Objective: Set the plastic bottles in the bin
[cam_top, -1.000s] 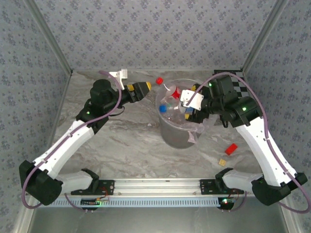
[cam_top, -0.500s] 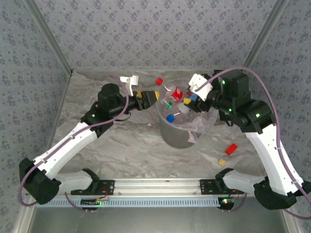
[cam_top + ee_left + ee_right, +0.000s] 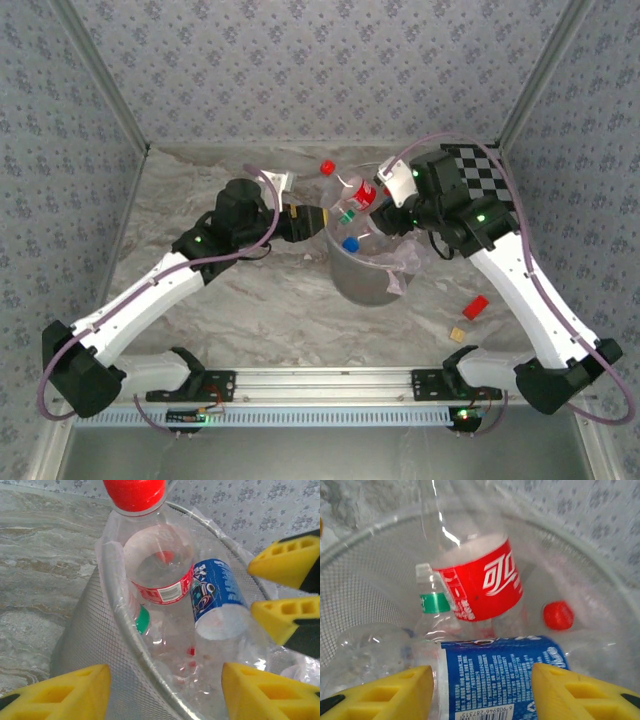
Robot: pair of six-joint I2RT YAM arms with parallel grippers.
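The bin [image 3: 360,285] stands mid-table with a clear liner and several plastic bottles inside. A red-capped, red-labelled bottle [image 3: 157,565] leans against its rim [image 3: 117,610], cap poking out [image 3: 327,166]. A blue-labelled bottle [image 3: 495,675] lies on the pile, beside a green-banded one [image 3: 434,602] and a loose red cap [image 3: 558,615]. My left gripper [image 3: 322,217] hovers at the bin's left rim, open, fingers astride the rim [image 3: 165,690] with nothing held. My right gripper [image 3: 385,215] hangs over the bin, part shut, with the blue-labelled bottle between its fingers [image 3: 285,562].
A red block [image 3: 476,306] and a yellow block [image 3: 458,334] lie right of the bin. A checkerboard [image 3: 485,172] sits at the back right, partly under my right arm. Liner bag folds [image 3: 405,262] hang over the bin's right side. Patterned walls close in three sides.
My left gripper has swung forward and right to the bin's rim. Both pairs of fingers have narrowed. My right gripper has lowered slightly, and the bottles in the bin have shifted.
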